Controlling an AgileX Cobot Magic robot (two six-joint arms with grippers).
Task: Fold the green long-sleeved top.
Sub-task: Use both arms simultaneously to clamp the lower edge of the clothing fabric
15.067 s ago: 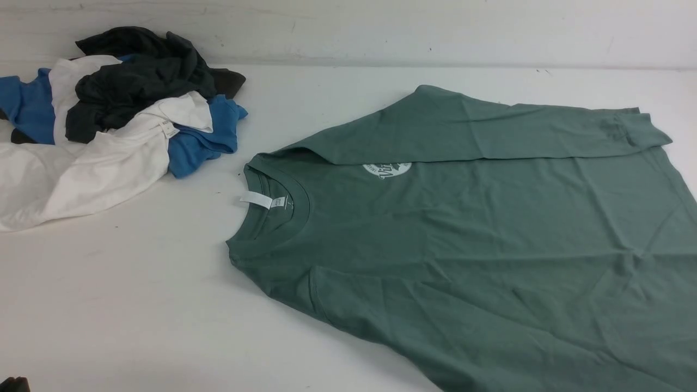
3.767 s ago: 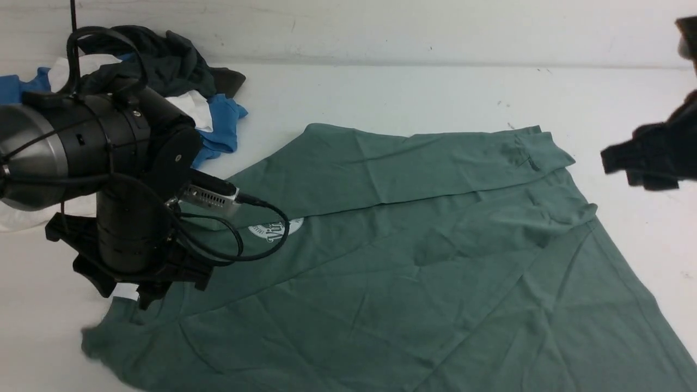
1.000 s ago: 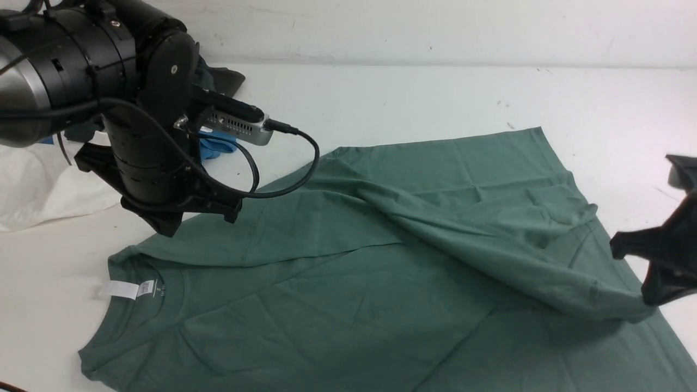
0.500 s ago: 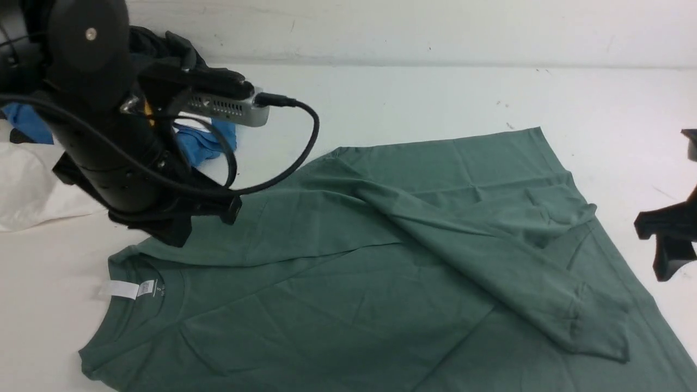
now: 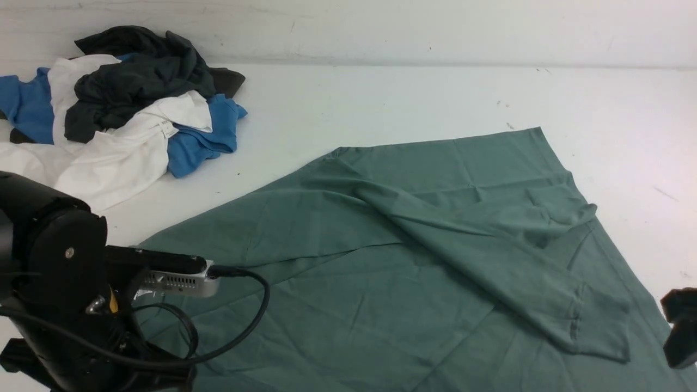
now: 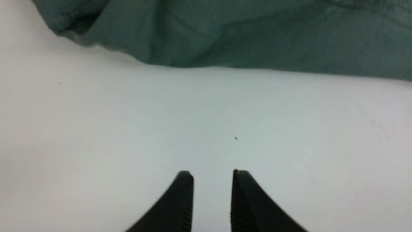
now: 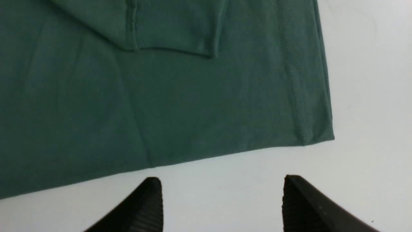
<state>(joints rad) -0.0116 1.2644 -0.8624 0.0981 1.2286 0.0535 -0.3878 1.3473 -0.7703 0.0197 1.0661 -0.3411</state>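
The green long-sleeved top is lying spread on the white bench, both sleeves crossing its body. The left gripper and right gripper are hovering just beside its edges, jaws apart, gripping nothing.

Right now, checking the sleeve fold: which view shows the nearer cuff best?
Front view: the nearer cuff lies whole on the green long-sleeved top. The right wrist view shows it closer but cropped; the left wrist view shows only the top's edge.

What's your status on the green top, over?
Left gripper open, empty; right gripper open, empty. Green top on table, sleeves folded across body. Clothes pile apart, nothing in the way.
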